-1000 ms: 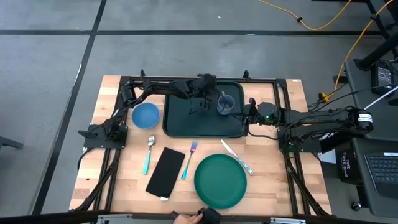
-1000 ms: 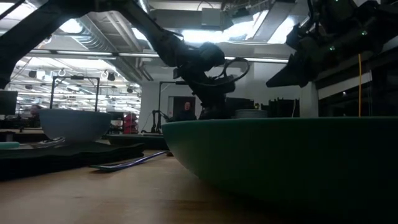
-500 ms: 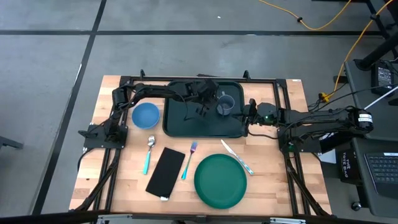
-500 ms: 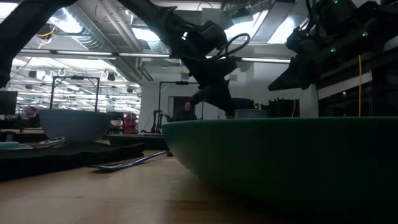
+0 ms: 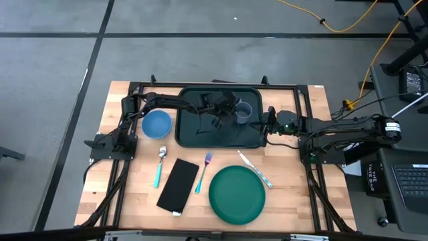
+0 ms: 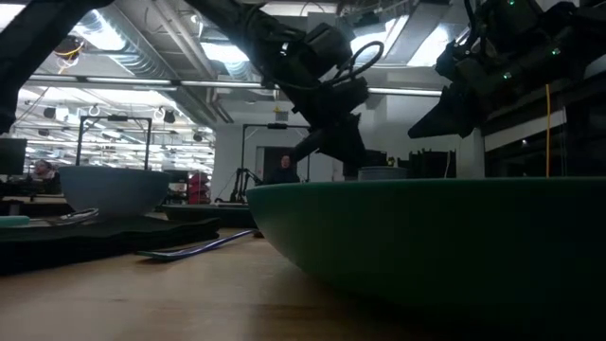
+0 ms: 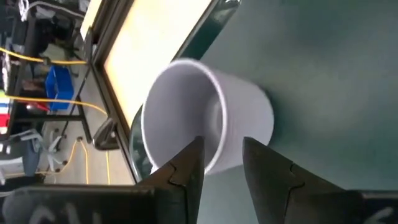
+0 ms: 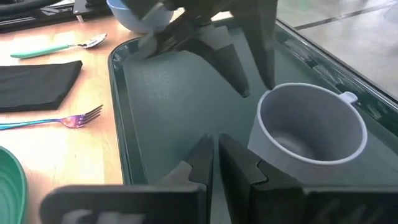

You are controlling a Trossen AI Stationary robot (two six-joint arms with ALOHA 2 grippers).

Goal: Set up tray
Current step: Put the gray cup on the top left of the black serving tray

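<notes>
The dark green tray point(image 5: 200, 130) lies flat at the table's far middle. A grey cup point(image 5: 244, 112) stands upright on the tray's right part. My left gripper point(image 5: 225, 110) reaches over the tray from the left, open. In the left wrist view point(image 7: 224, 155) and the right wrist view point(image 8: 258, 90), its fingertips stand on either side of the cup's rim point(image 8: 268, 96), one over the mouth and one outside. I see no touch. My right gripper point(image 5: 269, 122) hovers shut over the tray's right rim, pointing at the cup point(image 8: 311, 130).
A blue bowl point(image 5: 156, 124) sits left of the tray. Nearer me lie a spoon point(image 5: 160, 164), a flat black napkin point(image 5: 178, 184), a fork point(image 5: 204, 171), a round green plate point(image 5: 237, 194) and a knife point(image 5: 254, 169). A person point(image 6: 281, 169) stands in the room beyond.
My left gripper has risen a little and swung toward me, tipping so that its fingers slant down at the cup's rim. The cup and tray have stayed where they were.
</notes>
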